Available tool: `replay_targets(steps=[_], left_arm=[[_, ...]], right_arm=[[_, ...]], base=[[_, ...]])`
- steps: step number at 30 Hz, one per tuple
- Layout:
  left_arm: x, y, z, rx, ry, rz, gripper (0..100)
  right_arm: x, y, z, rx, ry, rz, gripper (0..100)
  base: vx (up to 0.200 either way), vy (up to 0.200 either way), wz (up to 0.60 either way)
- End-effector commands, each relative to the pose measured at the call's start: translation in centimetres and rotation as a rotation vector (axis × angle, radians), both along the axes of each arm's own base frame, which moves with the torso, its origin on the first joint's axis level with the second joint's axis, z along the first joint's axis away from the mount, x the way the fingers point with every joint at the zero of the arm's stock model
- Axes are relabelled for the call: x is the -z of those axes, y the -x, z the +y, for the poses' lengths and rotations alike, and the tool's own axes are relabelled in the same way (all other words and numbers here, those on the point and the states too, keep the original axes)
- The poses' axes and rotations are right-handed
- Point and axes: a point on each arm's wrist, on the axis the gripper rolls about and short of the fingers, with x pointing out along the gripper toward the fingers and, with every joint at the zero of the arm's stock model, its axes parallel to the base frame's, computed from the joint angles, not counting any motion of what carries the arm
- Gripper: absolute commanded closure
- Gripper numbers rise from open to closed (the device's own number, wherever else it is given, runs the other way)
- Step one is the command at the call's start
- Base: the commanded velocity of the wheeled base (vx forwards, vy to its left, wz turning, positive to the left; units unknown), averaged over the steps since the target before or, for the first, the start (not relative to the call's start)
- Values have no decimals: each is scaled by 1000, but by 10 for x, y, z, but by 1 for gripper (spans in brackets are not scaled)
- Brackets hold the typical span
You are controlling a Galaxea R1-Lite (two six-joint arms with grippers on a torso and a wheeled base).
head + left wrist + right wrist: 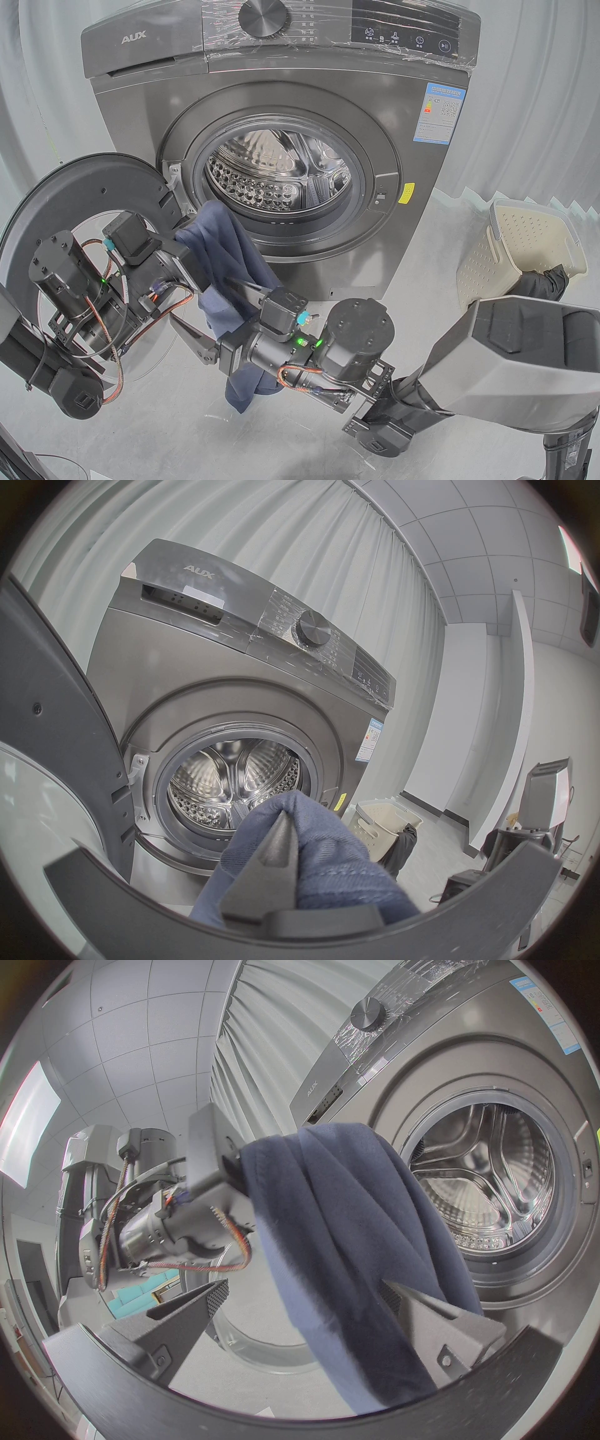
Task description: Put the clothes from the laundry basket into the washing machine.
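Currently: dark blue soft cloth garment (228,262) held up in front of the grey front-loading washing machine (275,81), not yet inside.

I read the left gripper (190,250) as clamped on the garment's upper fold, just below the lower left rim of the steel drum opening (278,169), beside the round door (75,200), which is swung open. The right gripper (222,312) stands wide, and the hanging cloth passes between its open fingers without being gripped. I judge the garment light, limp and prone to snag on the rim, so I would take hold at a bunched fold, not a loose hem. The cream perforated plastic laundry basket (531,237) sits well apart to the right, with a black garment (542,284) over its near edge.
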Motion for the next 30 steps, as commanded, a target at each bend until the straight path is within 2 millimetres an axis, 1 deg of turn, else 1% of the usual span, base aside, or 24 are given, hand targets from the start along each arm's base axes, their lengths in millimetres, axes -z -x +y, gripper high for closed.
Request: replay_targets(steps=[1,3,4,7,9,13,15,17,18,19,23,24,26,27,28,30], left_arm=[[1,-1,0,-2,-2,4,100],[1,-2,0,-5,-1,4,100],[1,-2,0,-5,-1,4,100],[3,-6,6,-31,-4,10,100],[7,-11,10,-49,-10,23,100],[8,-14,14,-66,-10,26,100],[6,-14,14,-62,-6,19,100],[7,-13,13,-59,-6,21,100],[6,-13,13,-58,-6,19,100],[6,-13,13,-58,-5,18,100],[5,-8,14,-40,0,22,100],[3,-7,14,-37,11,22,0],[2,-5,14,-29,28,29,0],[3,-5,14,-25,33,40,0],[3,-5,14,-25,33,40,0],[10,-4,14,-25,24,66,0]], right_arm=[[-1,-15,3,31,-27,-17,0],[-2,-19,0,43,-30,-18,0],[-2,-19,0,43,-32,-19,100],[-10,-19,-4,62,-45,-23,100],[-22,-14,-10,65,-58,-29,100],[-36,-4,-26,70,-53,-25,100],[-43,-4,-41,91,-47,-20,100],[-44,-4,-44,97,-44,-20,100],[-45,-4,-52,110,-36,-15,100],[-43,-5,-56,116,-25,-9,100],[-40,-2,-61,120,-7,2,100],[-39,-2,-62,123,-2,6,100],[-39,-3,-64,127,0,8,100],[-44,-2,-66,127,-9,0,100],[-44,-2,-66,127,-9,0,100],[-53,0,-71,128,-27,-15,100]], base=[[0,0,0],[0,0,0],[0,0,0],[0,0,0],[0,0,0],[0,0,0],[0,0,0],[0,0,0],[0,0,0],[0,0,0],[0,0,0],[0,0,0],[0,0,0],[0,0,0],[0,0,0],[0,0,0]])
